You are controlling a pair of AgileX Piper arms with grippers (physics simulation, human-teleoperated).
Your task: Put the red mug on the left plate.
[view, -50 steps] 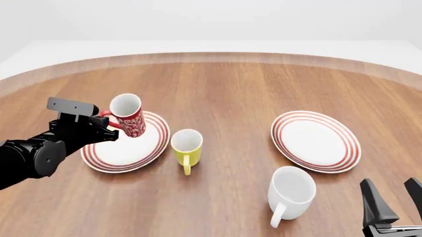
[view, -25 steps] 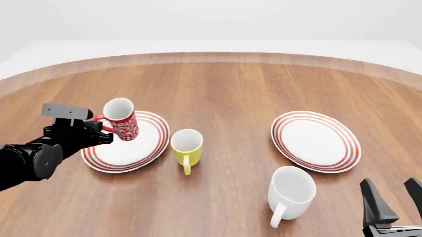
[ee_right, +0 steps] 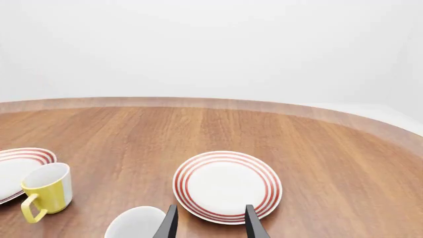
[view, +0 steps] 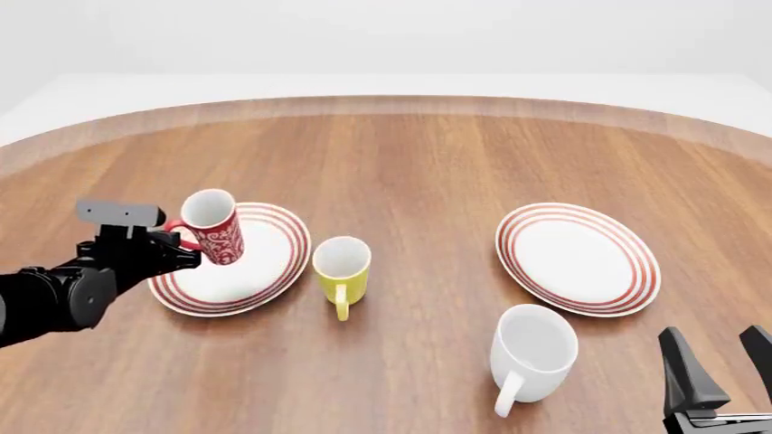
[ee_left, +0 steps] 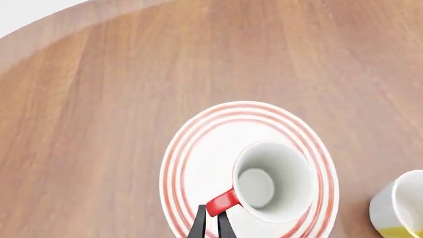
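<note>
Currently I have the left gripper (view: 181, 242) pinched on the loop handle of the red mug (view: 212, 225), which sits upright over the near-left part of the left plate (view: 259, 271); whether its base touches the plate or hangs just above it I cannot tell from the front view. From the left wrist view the fingers (ee_left: 200, 227) close on the handle, with the white inside of the mug facing the camera and the plate rings showing all round it; the placement looks well inside the rim.

Handling judgement: mug is rigid, glazed, probably slippery and chippable; tall and slim, so it tips easily. Held at the handle alone, the load hangs to one side of the fingers and could swing or pivot; a grip across the rim wall would be steadier, but the handle grip serves if I lower slowly and release only once it is seated flat.

Yellow mug (view: 342, 268) stands just beside the plate, apart from the red one; right gripper (ee_right: 210, 220) idles with fingers spread, holding nothing.
</note>
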